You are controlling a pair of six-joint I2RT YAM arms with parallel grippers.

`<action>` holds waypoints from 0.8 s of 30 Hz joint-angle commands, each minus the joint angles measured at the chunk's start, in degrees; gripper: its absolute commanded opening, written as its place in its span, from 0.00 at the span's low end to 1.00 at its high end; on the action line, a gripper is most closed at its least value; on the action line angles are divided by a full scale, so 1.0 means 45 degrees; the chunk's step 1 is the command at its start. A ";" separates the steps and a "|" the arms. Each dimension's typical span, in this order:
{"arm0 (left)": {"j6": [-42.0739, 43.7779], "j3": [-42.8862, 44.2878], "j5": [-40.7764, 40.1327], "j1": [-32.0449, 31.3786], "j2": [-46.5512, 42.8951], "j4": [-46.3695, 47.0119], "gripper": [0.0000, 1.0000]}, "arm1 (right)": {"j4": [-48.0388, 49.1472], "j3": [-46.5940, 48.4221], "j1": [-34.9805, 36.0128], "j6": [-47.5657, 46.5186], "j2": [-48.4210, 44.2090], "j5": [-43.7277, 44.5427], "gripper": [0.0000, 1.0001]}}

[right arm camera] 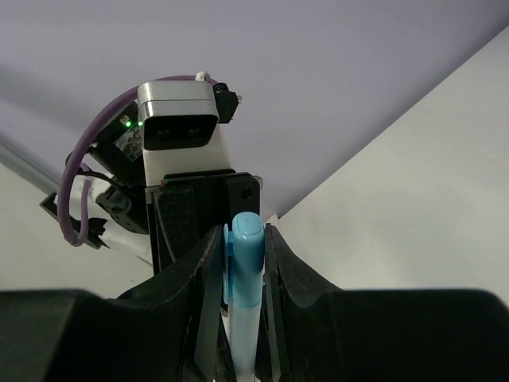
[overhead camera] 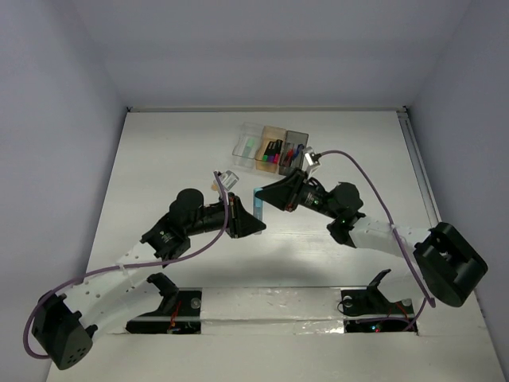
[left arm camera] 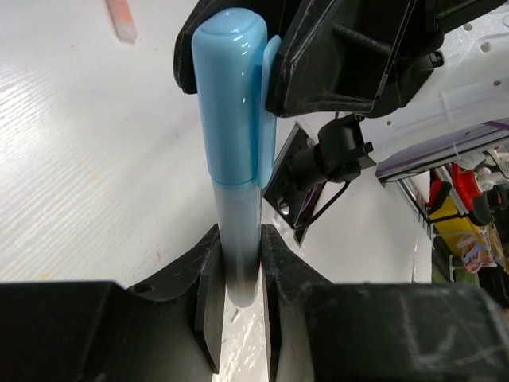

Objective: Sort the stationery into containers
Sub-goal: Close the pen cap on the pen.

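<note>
Light-blue marker (left arm camera: 233, 119) held off counter (overhead camera: 159, 151) between both arms, short of containers (overhead camera: 273, 148). Left hand (left arm camera: 236, 267) clenched on pale barrel end; right hand (right arm camera: 245, 263) clamped on cap, apparently at clip side. Light, rigid, glossy plastic, likely slippery; grip mid-barrel, not cap.

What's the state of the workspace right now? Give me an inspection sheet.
surface: white table
job's things: three containers in a row, far side, stationery inside; light-blue marker held between both arms; orange piece loose on table
clutter: nothing seen
claws: left claw shut on marker's barrel, right claw shut on its cap
cables: purple cable along each arm
surroundings: pale walls on three sides
</note>
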 commanded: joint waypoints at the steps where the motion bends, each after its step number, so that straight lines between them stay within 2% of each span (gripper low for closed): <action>1: 0.0465 0.2710 -0.1562 0.0486 -0.1079 0.5222 0.00 | -0.2693 -0.1429 0.1383 -0.0571 0.1176 -0.2915 0.00; 4: 0.0465 0.3023 -0.1405 0.0603 -0.1079 0.4988 0.00 | -0.2440 -0.1800 0.1384 -0.0415 0.1255 -0.2934 0.00; 8: 0.0719 0.3413 -0.1367 0.0837 -0.0963 0.4519 0.00 | -0.3512 -0.1820 0.1384 -0.0844 0.1040 -0.2797 0.00; 24: -0.0355 0.3434 -0.0058 0.2848 -0.0494 0.5221 0.00 | -0.4138 -0.2249 0.2477 -0.0845 0.1470 -0.2622 0.00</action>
